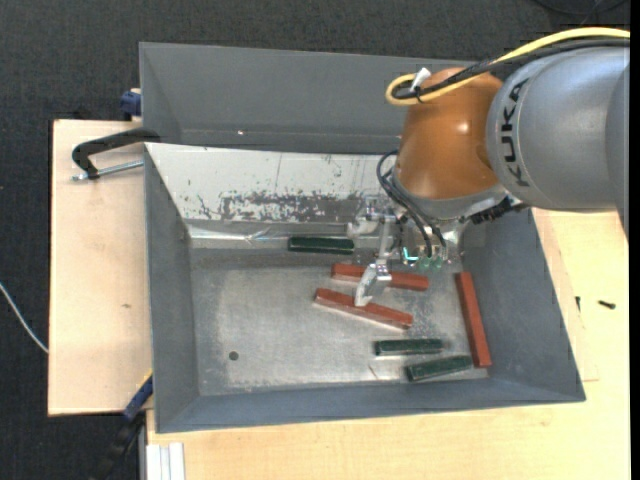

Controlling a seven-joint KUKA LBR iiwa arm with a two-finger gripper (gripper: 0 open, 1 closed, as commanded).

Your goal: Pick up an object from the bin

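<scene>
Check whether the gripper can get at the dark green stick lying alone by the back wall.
Probably yes. The dark green stick lies alone and uncovered, close beside the gripper, which is low over the red sticks. The back wall close behind it might crowd the approach.

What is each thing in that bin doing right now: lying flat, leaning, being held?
gripper, low over the upper red stick
upper red stick, flat, partly beneath the gripper
lower red stick, flat, slanted, uncovered
right red stick, lying along the right wall
back green stick, flat by the back wall
front green stick, flat, untouched
frontmost green stick, flat by the front wall
</scene>
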